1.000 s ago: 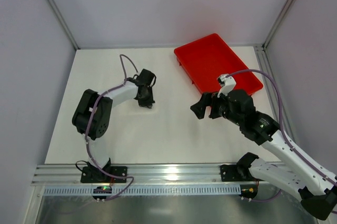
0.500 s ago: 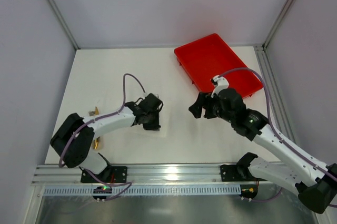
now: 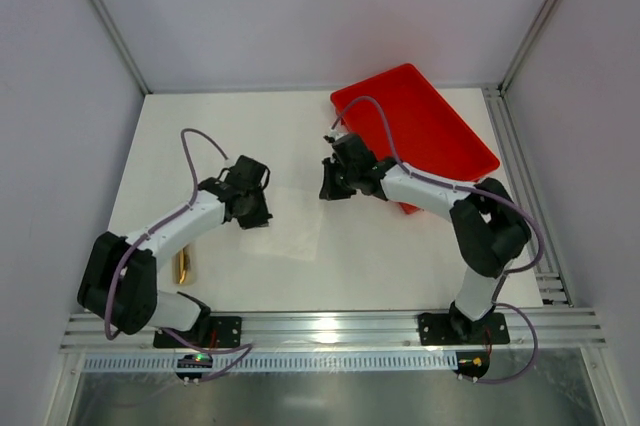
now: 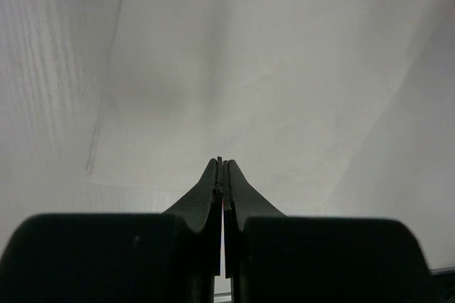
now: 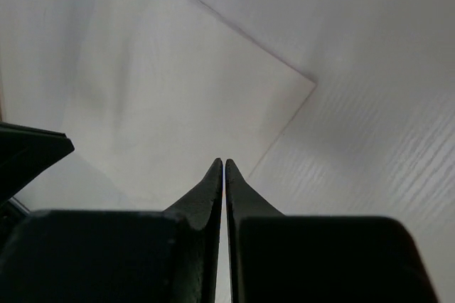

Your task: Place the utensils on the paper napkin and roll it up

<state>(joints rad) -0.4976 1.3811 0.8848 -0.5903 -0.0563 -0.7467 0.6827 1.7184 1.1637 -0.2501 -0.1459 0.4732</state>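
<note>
- The left gripper was shut tight; its two dark fingers met in a thin line and held nothing.
- Its tips sat over the near edge of the paper napkin; I could not tell if they touched it.
- The right gripper was shut too, with its fingers pressed flat together and nothing between them; its tips pointed at a side of the napkin near one sharp corner.
- From above, the left gripper was at the napkin's left side and the right gripper was near its far right corner; the paper napkin lay flat on the table between them.
- The napkin was a thin, soft, white square; it was almost the same colour as the table, so only its faint straight edges showed; it looked smooth, with a soft dip in the middle.
- One utensil lay off the napkin, to its left beside the left arm; only a shiny golden handle showed.
- The table was white with fine lines in it.
- A red tray, hard and shiny with a raised rim, sat at the far right; the right arm reached across its near corner.
</note>
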